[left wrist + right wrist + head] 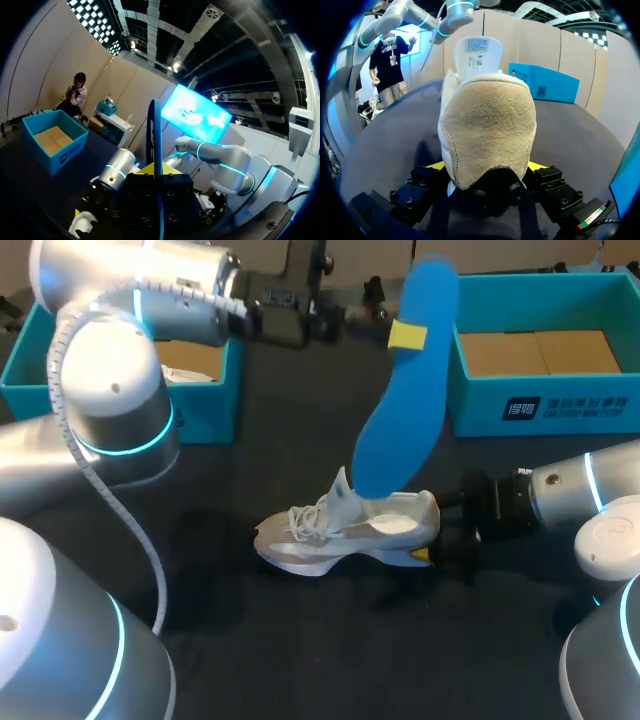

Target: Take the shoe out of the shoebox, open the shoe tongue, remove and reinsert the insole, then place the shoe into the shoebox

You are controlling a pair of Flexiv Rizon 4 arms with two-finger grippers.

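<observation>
The shoe (345,530) on the table (300,650) is being clamped at its heel by the right gripper (432,537). The blue insole (400,420) is being pinched upright above the shoe by the left gripper (404,335).

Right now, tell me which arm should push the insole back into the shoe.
Left. The left gripper holds the blue insole, its lower end well above the opening of the shoe. The right gripper is shut on the heel, steadying it.

1. My dark table (300,640) carries everything.
2. A white shoe (345,532) stands sole-down near its middle, toe toward my left.
3. Along the far edge I see the left shoebox half (222,405) and the right shoebox half (480,405), well apart.
</observation>
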